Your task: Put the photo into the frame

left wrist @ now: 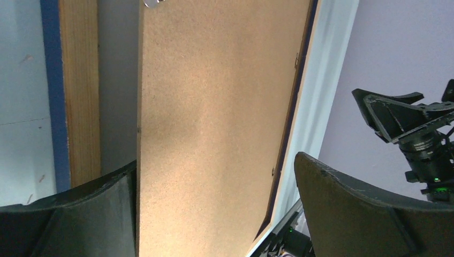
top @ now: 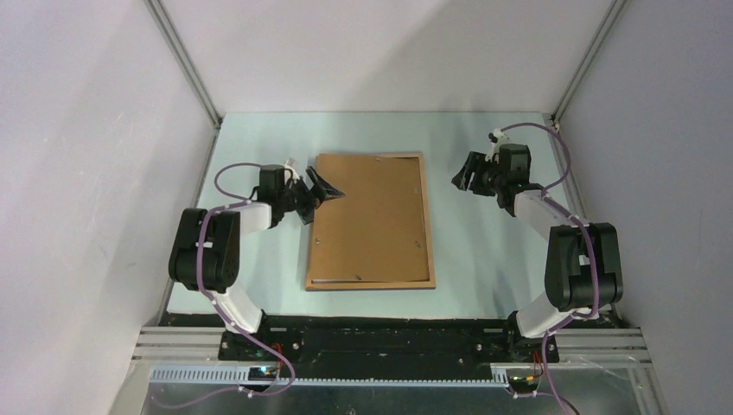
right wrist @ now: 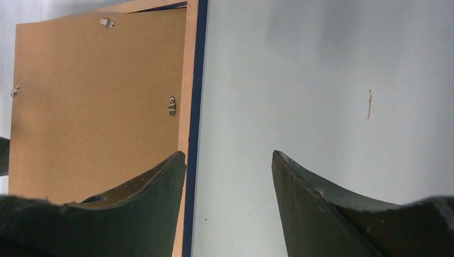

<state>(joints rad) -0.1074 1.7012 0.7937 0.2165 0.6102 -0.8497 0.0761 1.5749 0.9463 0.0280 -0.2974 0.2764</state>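
Robotics lab test cell indicated. A pale table [top: 484, 259] is boxed in on three sides by plain grey-white panels [top: 86, 130], joined at the back corners by aluminium profile posts [top: 186, 60]. Two arms, left [top: 207, 251] and right [top: 583, 259], are bolted to a black plate [top: 389, 337] at the near edge. A slotted metal rail [top: 380, 374] is fixed below the plate. Purple cables [top: 226, 177] are looped along both arms. A green light [top: 262, 372] is noted by the left base. A frame [top: 372, 284] is laid flat mid-table.
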